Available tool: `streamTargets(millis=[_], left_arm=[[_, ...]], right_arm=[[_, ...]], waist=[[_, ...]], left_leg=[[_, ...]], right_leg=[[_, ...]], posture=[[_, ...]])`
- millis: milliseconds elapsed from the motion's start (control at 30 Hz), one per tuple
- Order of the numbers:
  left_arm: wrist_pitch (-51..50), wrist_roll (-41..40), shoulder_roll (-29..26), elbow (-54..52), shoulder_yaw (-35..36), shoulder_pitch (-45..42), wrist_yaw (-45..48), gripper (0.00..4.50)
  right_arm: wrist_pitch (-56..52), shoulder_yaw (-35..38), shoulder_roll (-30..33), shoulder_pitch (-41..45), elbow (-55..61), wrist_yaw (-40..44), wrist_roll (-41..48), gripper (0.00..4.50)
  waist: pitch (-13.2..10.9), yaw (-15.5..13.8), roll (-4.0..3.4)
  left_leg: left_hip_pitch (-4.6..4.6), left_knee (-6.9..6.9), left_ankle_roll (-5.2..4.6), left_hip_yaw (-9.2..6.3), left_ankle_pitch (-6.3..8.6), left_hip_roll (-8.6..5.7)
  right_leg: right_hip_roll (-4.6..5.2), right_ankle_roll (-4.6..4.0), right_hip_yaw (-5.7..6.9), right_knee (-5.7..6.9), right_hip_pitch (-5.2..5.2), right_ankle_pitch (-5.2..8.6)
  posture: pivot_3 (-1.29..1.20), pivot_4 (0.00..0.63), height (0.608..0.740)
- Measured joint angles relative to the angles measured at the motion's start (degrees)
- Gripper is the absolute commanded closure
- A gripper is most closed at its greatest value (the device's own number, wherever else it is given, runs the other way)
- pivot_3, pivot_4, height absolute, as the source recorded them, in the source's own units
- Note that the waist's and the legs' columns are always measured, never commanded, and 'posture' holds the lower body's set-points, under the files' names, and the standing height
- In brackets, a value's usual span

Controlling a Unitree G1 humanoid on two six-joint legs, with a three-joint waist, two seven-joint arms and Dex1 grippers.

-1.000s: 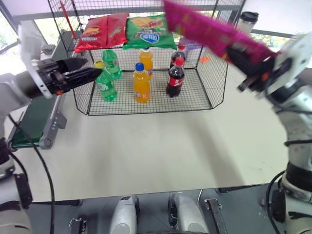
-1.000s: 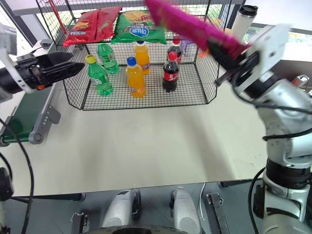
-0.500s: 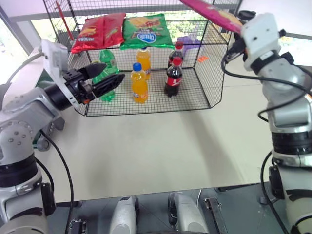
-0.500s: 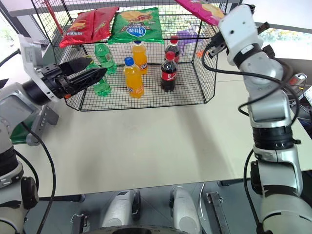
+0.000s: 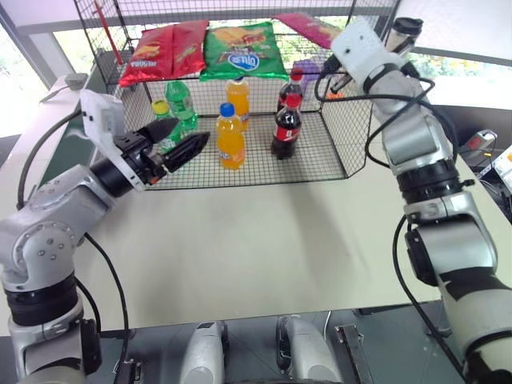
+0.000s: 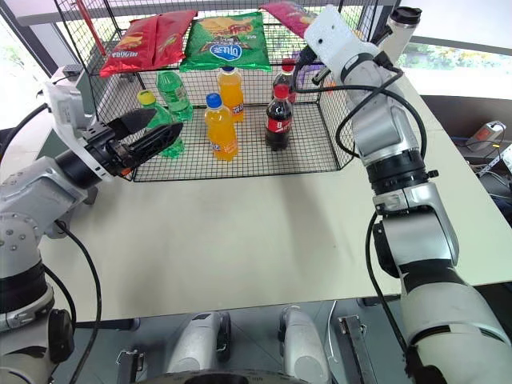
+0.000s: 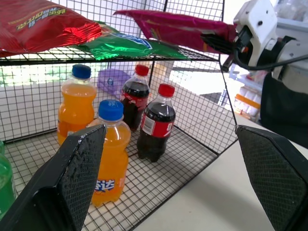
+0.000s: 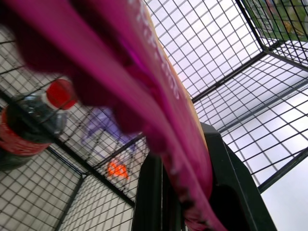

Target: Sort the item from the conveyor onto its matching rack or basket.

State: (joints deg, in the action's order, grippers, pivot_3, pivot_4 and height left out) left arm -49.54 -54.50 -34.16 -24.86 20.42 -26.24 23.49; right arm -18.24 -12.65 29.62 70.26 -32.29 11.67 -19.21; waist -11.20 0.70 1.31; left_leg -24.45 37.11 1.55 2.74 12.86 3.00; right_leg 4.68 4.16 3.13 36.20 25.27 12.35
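Note:
The magenta-pink chip bag point(image 5: 306, 26) lies nearly flat over the right end of the black wire rack's point(image 5: 342, 120) upper shelf. My right gripper point(image 8: 183, 159) is shut on the bag's near edge, by the rack's right side. From the left wrist view the bag point(image 7: 175, 26) looks a little above the shelf wires; I cannot tell whether it touches them. My left gripper point(image 5: 188, 136) is open and empty in front of the rack's lower left part. The conveyor point(image 5: 68, 144) is mostly hidden behind my left arm.
Two red chip bags point(image 5: 164, 50) and a green chip bag point(image 5: 244, 50) fill the left and middle of the upper shelf. Green point(image 5: 182, 102), orange point(image 5: 230, 138) and cola point(image 5: 287, 124) bottles stand on the rack's floor. A tumbler point(image 5: 404, 32) stands behind the rack's right corner.
My right arm has reached forward and rolled, bringing the bag from high and tilted down to flat over the shelf. My left gripper sank a little and stayed open. The head camera view barely shifted.

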Motion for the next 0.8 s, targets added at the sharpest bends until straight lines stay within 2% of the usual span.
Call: streamTargets(millis=[33, 67, 100, 167, 200, 233, 333, 633, 800], left_arm=[[0.4, 0.3, 0.0, 0.0, -0.4, 0.6, 0.0, 0.03], [0.5, 0.5, 0.1, 0.0, -0.9, 1.1, 0.0, 0.00], [0.5, 0.6, 0.1, 0.0, -1.1, 1.1, 0.0, 0.00], [1.3, 0.9, 0.3, 0.0, -1.4, 1.2, 0.0, 0.00], [1.5, 1.0, 0.4, 0.0, -1.5, 1.2, -0.1, 0.00], [1.5, 1.1, 0.4, 0.0, -1.5, 1.2, -0.1, 0.00], [1.7, 1.6, 0.5, 0.0, -1.6, 1.5, -0.1, 0.00], [2.8, 3.0, 1.0, 0.0, -1.9, 3.4, -0.1, 0.00], [3.4, 3.6, 1.2, 0.1, -2.0, 3.6, -0.1, 0.00]], right_arm=[[0.3, -0.2, -0.1, 0.5, -1.1, 0.1, -0.3, 4.50], [0.7, -0.2, -0.4, 0.7, -2.1, 0.3, -0.6, 3.65], [0.9, -0.2, -0.6, 0.7, -2.5, 0.4, -0.7, 3.39], [1.3, -0.3, -1.4, 0.7, -3.7, 1.6, -0.7, 2.50], [1.7, -0.2, -1.5, 0.8, -3.8, 1.8, -0.7, 1.86], [1.8, -0.2, -1.5, 1.1, -3.8, 2.2, -0.7, 1.53], [2.0, 0.0, -1.4, 2.6, -3.8, 4.5, -0.7, 0.17], [0.0, 0.8, 0.4, 3.3, 0.2, 17.5, 3.6, 0.07], [-0.8, 1.0, 0.7, 3.3, 1.3, 21.9, 4.9, 0.07]], waist=[[0.0, 0.0, 0.00], [0.0, 0.0, 0.00], [0.0, 0.0, 0.00], [0.0, 0.1, 0.00], [0.0, 0.1, 0.00], [0.0, 0.1, 0.00], [0.0, 0.1, 0.00], [0.0, 0.1, -0.01], [0.0, 0.1, -0.01]], left_leg=[[0.00, 0.00, 0.00, 0.00, 0.00, 0.00], [0.01, 0.00, 0.00, 0.00, 0.00, 0.00], [0.00, 0.00, 0.00, 0.00, 0.00, 0.00], [0.00, 0.00, 0.00, 0.00, 0.00, 0.00], [0.00, 0.00, 0.00, 0.00, 0.00, 0.00], [0.00, -0.01, 0.00, 0.00, 0.00, 0.00], [0.02, -0.02, 0.00, 0.00, 0.00, 0.01], [0.02, -0.02, 0.00, 0.00, 0.00, 0.01], [0.02, -0.02, 0.00, 0.00, 0.00, 0.01]], right_leg=[[0.00, 0.00, 0.01, 0.00, 0.00, 0.00], [0.00, 0.00, 0.00, 0.00, 0.00, 0.00], [0.00, 0.00, 0.01, 0.00, 0.00, 0.00], [0.00, 0.00, 0.00, 0.00, 0.00, 0.00], [0.00, 0.00, 0.00, 0.00, 0.00, 0.00], [0.00, 0.01, 0.00, 0.00, 0.00, 0.00], [-0.01, 0.01, 0.00, 0.01, 0.00, 0.00], [-0.01, 0.01, 0.01, 0.00, 0.00, 0.00], [-0.01, 0.01, 0.01, 0.00, 0.00, 0.00]], posture=[[0.00, 0.150, 0.740], [0.00, 0.150, 0.740], [0.00, 0.150, 0.740], [0.00, 0.150, 0.740], [0.00, 0.150, 0.740], [0.00, 0.150, 0.740], [0.00, 0.150, 0.740], [0.00, 0.150, 0.740], [0.00, 0.150, 0.740]])
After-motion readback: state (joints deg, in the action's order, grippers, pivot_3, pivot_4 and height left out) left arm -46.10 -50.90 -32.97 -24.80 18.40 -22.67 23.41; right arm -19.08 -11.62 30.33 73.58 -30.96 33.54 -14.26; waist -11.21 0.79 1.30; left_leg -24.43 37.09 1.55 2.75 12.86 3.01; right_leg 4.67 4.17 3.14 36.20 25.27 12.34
